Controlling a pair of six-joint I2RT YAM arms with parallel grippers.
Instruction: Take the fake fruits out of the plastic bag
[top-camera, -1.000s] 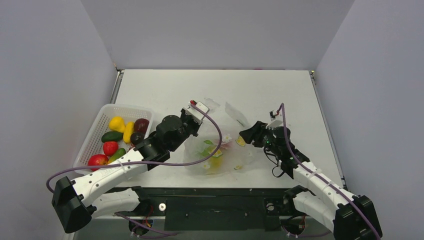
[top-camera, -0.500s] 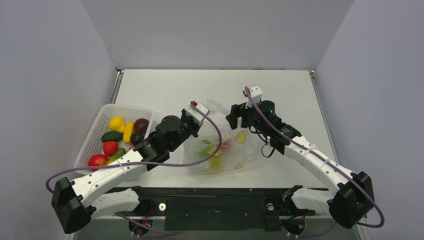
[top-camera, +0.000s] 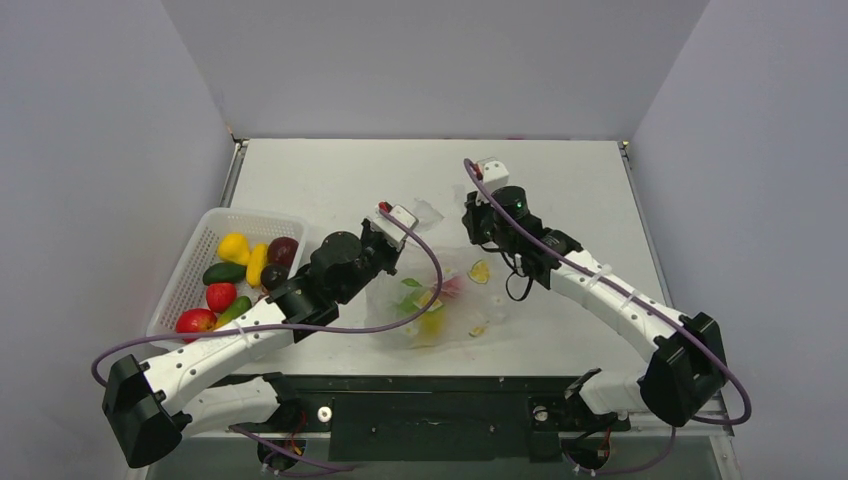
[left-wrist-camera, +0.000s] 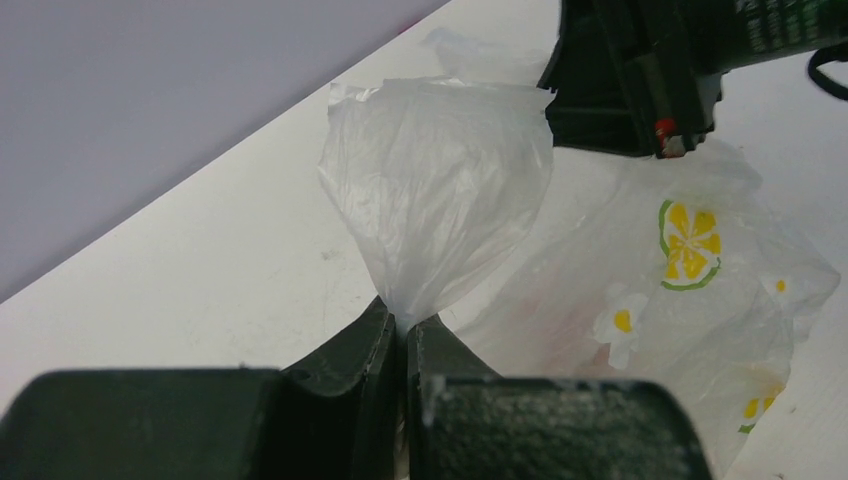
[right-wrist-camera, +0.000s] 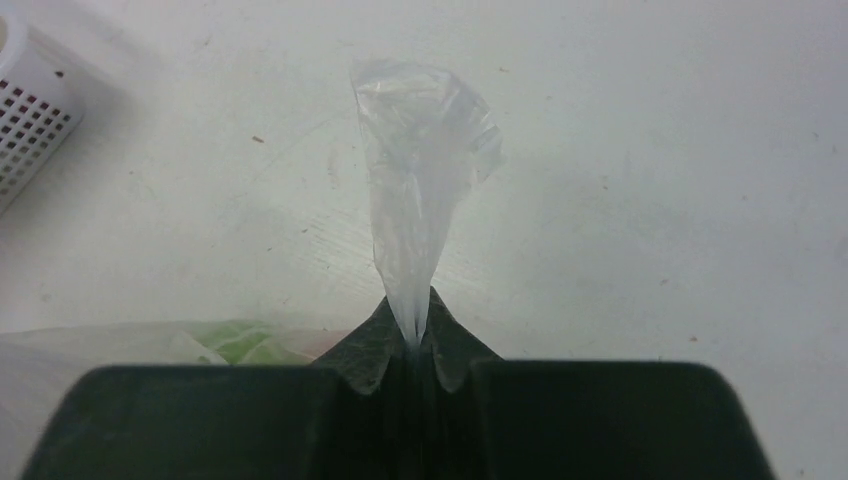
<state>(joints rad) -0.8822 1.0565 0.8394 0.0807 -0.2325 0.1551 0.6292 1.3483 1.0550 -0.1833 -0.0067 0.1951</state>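
Leftmost, a white lattice basket (top-camera: 185, 275) holds several fake fruits (top-camera: 233, 247) in yellow, green, red and maroon, well apart from both grippers. Next, the left gripper (left-wrist-camera: 400, 322) has its fingers pressed together on a pinched tuft of the plastic bag (top-camera: 470, 300), the clear film fanning out above the tips. The bag lies crumpled on the table (top-camera: 330, 180) between the two arms, and blurred yellow, green and red shapes show through it, so some fruit seems to be left inside, lying nearer the arm bases than either pinch. On the right, the right gripper (right-wrist-camera: 412, 318) is likewise clamped on a twist of film at the bag's far edge. Both pinches look meant to hold that edge up and apart, either to spread the mouth or to tip the contents out.
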